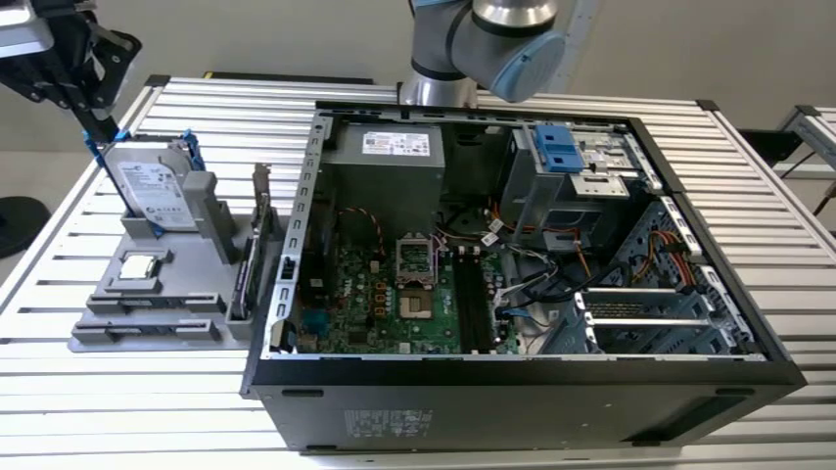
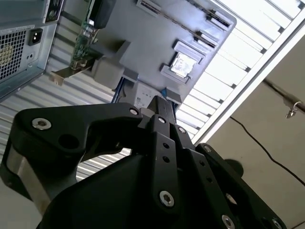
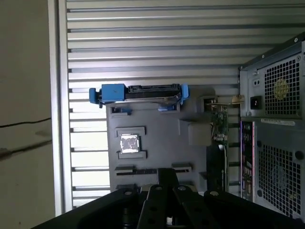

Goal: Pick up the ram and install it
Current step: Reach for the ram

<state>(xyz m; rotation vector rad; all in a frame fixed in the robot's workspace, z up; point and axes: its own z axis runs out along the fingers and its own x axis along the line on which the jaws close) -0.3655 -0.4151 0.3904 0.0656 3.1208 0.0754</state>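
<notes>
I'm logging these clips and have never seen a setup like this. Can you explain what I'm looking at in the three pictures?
This is one robot arm working at a slatted metal table. The exterior view sees the whole bench from off the arm. Both wrist views come from cameras riding on the arm, looking past its black pincer. On the table stands an open computer case with its motherboard exposed. Beside it, on the exterior view's left, a grey holder tray carries parts: a silver hard drive in a blue bracket, a small square chip and an upright card. The pincer hangs above that tray, shut and holding nothing.
</notes>
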